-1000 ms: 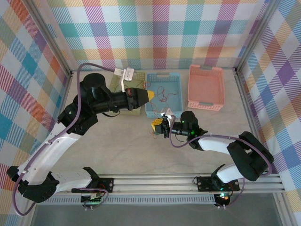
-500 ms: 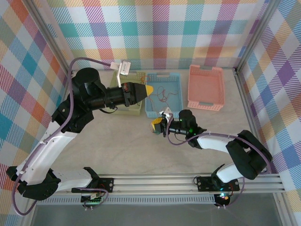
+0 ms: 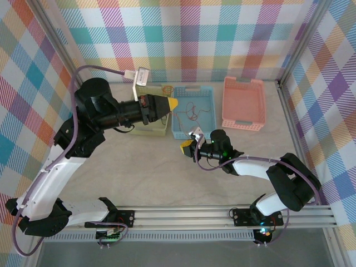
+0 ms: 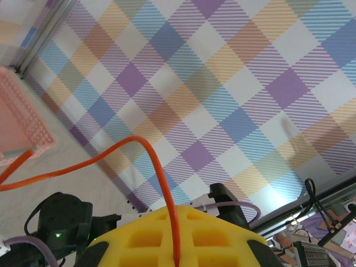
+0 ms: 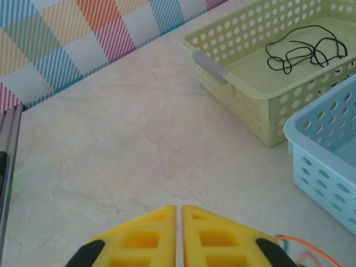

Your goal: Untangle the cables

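Observation:
My left gripper (image 3: 170, 103) hovers between the green basket (image 3: 153, 129) and the blue basket (image 3: 192, 89). It is shut on an orange-red cable (image 4: 150, 156), which is pinched between the yellow pads (image 4: 139, 239) and arcs up and away to the left. More orange-red cable (image 3: 192, 111) lies tangled in the blue basket. A black cable (image 5: 303, 51) lies coiled in the green basket (image 5: 245, 83). My right gripper (image 3: 186, 147) sits low over the table in front of the blue basket, its yellow fingers (image 5: 133, 239) shut, with nothing visible in the slit. Orange strands (image 5: 303, 246) show beside its right finger.
A pink basket (image 3: 243, 103) stands at the back right, next to the blue one. Plaid walls and metal frame posts close in the table on three sides. Bare table lies in front of the green basket (image 5: 139, 144).
My left arm has drawn back and to the left, lifting its gripper with the orange-red cable. The right gripper has barely shifted.

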You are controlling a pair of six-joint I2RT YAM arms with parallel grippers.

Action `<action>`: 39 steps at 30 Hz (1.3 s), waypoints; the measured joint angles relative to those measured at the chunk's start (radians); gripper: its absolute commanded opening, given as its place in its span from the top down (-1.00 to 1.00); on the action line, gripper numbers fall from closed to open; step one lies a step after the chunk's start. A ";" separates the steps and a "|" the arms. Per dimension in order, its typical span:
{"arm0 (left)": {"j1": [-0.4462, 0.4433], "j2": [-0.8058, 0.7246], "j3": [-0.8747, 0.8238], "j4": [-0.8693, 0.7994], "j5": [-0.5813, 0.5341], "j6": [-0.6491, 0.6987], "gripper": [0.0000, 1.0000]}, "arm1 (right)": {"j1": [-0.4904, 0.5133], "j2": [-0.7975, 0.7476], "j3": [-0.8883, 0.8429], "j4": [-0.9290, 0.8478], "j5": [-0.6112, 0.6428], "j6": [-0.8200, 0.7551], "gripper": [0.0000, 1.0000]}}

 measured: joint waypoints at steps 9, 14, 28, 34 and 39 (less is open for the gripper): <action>0.000 -0.002 0.059 -0.025 -0.009 0.015 1.00 | 0.000 0.000 0.002 -0.002 0.004 0.000 0.76; 0.000 -0.002 0.083 -0.033 -0.017 0.019 1.00 | 0.000 0.000 0.002 -0.002 0.004 0.000 0.76; 0.000 -0.003 0.171 -0.058 -0.039 0.023 1.00 | 0.000 0.000 0.004 -0.034 0.010 0.000 0.76; 0.000 -0.016 0.220 -0.064 -0.068 0.042 1.00 | 0.000 0.000 0.004 -0.043 0.014 0.000 0.76; 0.000 -0.031 0.256 -0.081 -0.087 0.056 1.00 | 0.000 0.000 0.004 -0.047 0.016 0.000 0.77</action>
